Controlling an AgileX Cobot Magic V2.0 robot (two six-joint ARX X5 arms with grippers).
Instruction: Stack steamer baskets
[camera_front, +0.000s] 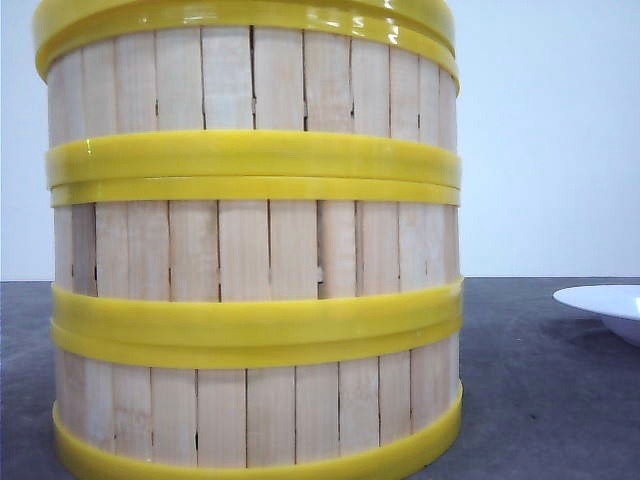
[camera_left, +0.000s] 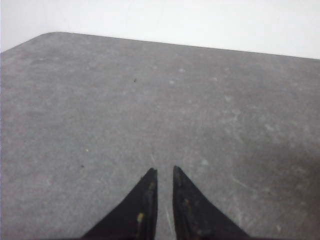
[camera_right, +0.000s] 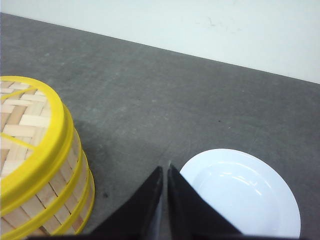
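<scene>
Right wrist view showed your right fingers (camera_right: 165, 172) together, empty, between the plate (camera_right: 245, 200) and the steamer baskets (camera_front: 255, 250), all three stacked on the counter (camera_left: 150, 100); left fingers (camera_left: 165, 172) nearly together, empty. A careless swing could have toppled the stack.

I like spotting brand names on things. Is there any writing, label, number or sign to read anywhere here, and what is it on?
None can be read in any view.
Steamer baskets: plain bamboo slats and yellow rings, no print.
White plate: bare.
Table: only specks and scuffs.
Left claw and right claw: unmarked black.
</scene>
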